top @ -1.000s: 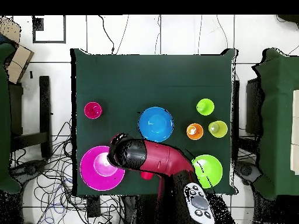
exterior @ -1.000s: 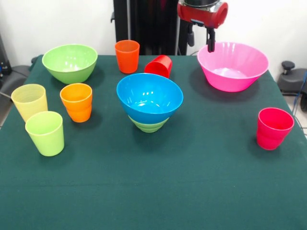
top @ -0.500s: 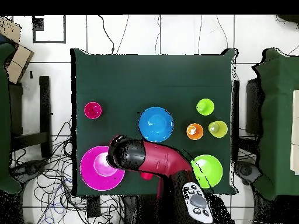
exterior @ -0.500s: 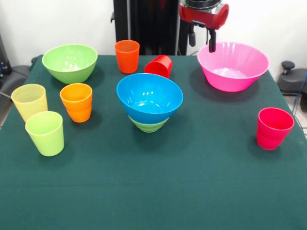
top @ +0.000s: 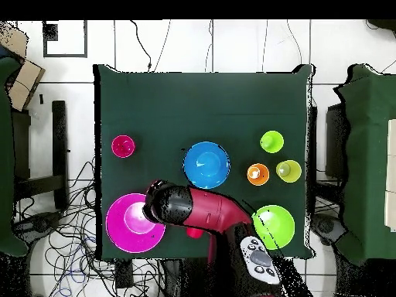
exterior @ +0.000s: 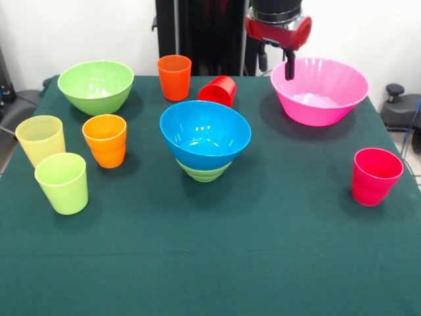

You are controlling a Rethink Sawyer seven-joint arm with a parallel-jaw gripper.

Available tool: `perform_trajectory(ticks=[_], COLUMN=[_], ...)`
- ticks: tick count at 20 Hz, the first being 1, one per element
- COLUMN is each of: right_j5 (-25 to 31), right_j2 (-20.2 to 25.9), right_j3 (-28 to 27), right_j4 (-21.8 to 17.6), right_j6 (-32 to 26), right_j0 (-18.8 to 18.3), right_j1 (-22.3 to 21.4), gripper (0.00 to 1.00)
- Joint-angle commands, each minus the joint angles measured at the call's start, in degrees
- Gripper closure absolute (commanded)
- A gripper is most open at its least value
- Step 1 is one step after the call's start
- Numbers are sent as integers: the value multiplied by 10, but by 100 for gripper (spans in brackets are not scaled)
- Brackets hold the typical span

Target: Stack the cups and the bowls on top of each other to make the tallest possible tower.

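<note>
My gripper (exterior: 276, 66) hangs open and empty over the near-left rim of the large pink bowl (exterior: 320, 91); one finger (exterior: 289, 68) overlaps that rim. The blue bowl (exterior: 205, 133) sits nested in the small light green bowl (exterior: 203, 172) at the table's middle. The large green bowl (exterior: 96, 85) stands far left. Behind the blue bowl, an orange cup (exterior: 174, 76) stands upright and a red cup (exterior: 219, 90) lies on its side. A second orange cup (exterior: 105, 140), a pale yellow cup (exterior: 41, 139) and a lime cup (exterior: 62, 182) stand left. A pinkish-red cup (exterior: 375, 176) stands right.
Dark green cloth covers the table (exterior: 217, 263). From overhead the red arm (top: 205, 210) reaches from the table's bottom edge and covers part of the pink bowl (top: 128, 224). Cables (top: 69, 240) lie on the floor beside the table.
The gripper has come down a little at the pink bowl's rim. No bowl or cup has moved.
</note>
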Motion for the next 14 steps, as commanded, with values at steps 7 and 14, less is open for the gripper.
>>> perform_trajectory(ticks=[7, 14], right_j5=[-53, -82], right_j2=[10, 18], right_j3=[0, -1], right_j4=[-18, -20], right_j6=[49, 46], right_j0=[15, 12], right_j1=[55, 77], gripper=[0, 0])
